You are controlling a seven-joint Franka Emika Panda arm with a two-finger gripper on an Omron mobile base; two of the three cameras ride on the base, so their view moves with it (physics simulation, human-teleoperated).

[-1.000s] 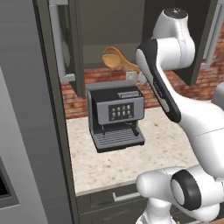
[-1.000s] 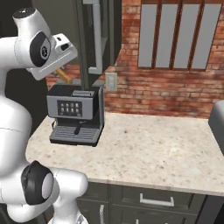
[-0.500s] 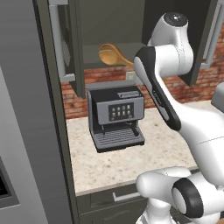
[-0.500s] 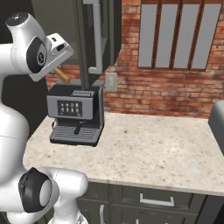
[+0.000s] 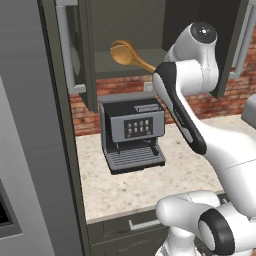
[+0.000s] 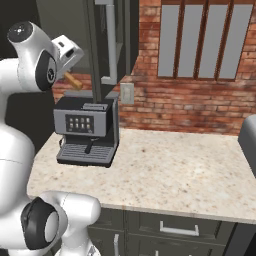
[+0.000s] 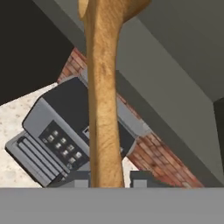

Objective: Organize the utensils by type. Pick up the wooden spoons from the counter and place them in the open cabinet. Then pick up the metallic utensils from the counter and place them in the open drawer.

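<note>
One wooden spoon [image 5: 126, 53] hangs tilted in the mouth of the open cabinet, its round bowl just above the grey shelf [image 5: 107, 69]. My gripper [image 7: 109, 180] is shut on the long handle [image 7: 103, 109]. In the right base view the gripper [image 6: 69, 70] sits beside the cabinet door, with the handle's end [image 6: 73, 80] sticking out below it. My forearm hides the gripper in the left base view. The beige speckled counter [image 5: 131, 186] lies below.
A grey coffee machine [image 5: 132, 132] stands on the counter right under the cabinet shelf. The open cabinet doors with long silver handles [image 6: 111, 46] flank the opening. Behind runs a brick wall [image 6: 165, 107]. A tall grey panel [image 5: 35, 150] borders the counter on the left.
The gripper has tilted up, and the wooden spoon has risen a little to the left, toward the cabinet shelf. The grip has stayed the same.
</note>
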